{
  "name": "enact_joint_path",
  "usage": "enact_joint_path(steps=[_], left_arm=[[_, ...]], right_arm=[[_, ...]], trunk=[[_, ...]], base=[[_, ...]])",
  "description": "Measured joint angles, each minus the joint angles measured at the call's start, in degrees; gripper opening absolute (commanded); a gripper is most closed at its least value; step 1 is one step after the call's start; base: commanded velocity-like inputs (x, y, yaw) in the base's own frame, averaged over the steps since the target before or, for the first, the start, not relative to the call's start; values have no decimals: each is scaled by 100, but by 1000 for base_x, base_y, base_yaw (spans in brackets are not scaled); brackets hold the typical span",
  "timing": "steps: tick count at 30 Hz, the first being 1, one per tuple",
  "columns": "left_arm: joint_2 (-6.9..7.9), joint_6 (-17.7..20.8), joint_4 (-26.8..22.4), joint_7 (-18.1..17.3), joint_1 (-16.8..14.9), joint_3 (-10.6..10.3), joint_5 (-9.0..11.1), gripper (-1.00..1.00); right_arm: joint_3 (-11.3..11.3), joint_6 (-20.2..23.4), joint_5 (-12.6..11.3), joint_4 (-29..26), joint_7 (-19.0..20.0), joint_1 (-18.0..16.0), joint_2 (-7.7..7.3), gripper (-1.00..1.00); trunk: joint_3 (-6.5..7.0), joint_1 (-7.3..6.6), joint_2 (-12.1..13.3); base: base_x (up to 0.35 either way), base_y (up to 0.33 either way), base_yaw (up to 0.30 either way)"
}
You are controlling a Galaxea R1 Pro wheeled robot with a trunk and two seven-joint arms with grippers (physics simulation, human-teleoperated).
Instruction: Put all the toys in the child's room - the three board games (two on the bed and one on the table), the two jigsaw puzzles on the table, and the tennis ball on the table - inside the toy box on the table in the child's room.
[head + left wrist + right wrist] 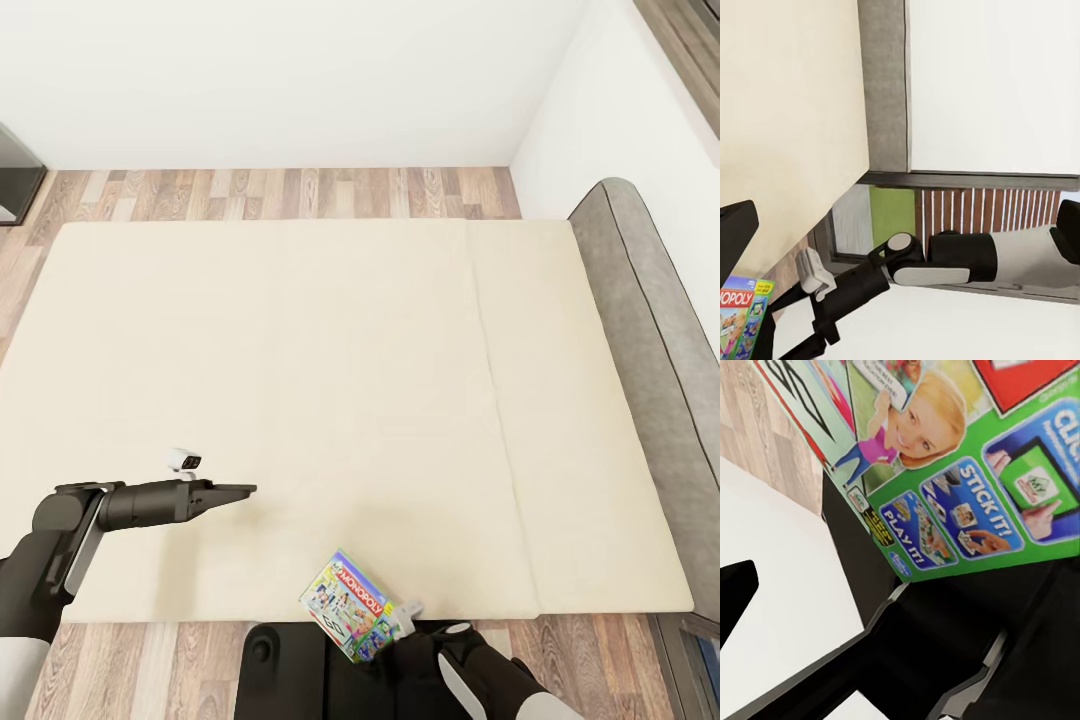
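- The Monopoly board game (347,605) is tilted up off the bed (300,400), at its near edge.
- The right gripper (400,618) is open at the game's corner.
- The left gripper (232,492) floats over the bed with nothing in it; I cannot tell how wide it is.
- The game is not yet held and still must go to the toy box.

The bed (300,350) lies bare and open to reach across its whole mattress, bounded by the grey headboard (650,330) on the right and the white wall (280,80) beyond.
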Motion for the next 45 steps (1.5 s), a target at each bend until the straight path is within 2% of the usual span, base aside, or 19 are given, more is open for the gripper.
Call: enact_joint_path(steps=[5,30,45], left_arm=[[0,0,0,0,0,1,0,100],[18,0,0,0,0,4,6,100],[14,0,0,0,0,0,-7,100]], right_arm=[[1,-140,0,1,-1,0,-4,100],[35,-162,4,-16,2,7,43,100],[33,-213,18,-238,-2,-60,84,100]], trunk=[[0,0,0],[0,0,0],[0,0,0]], base=[[0,0,0],[0,0,0],[0,0,0]])
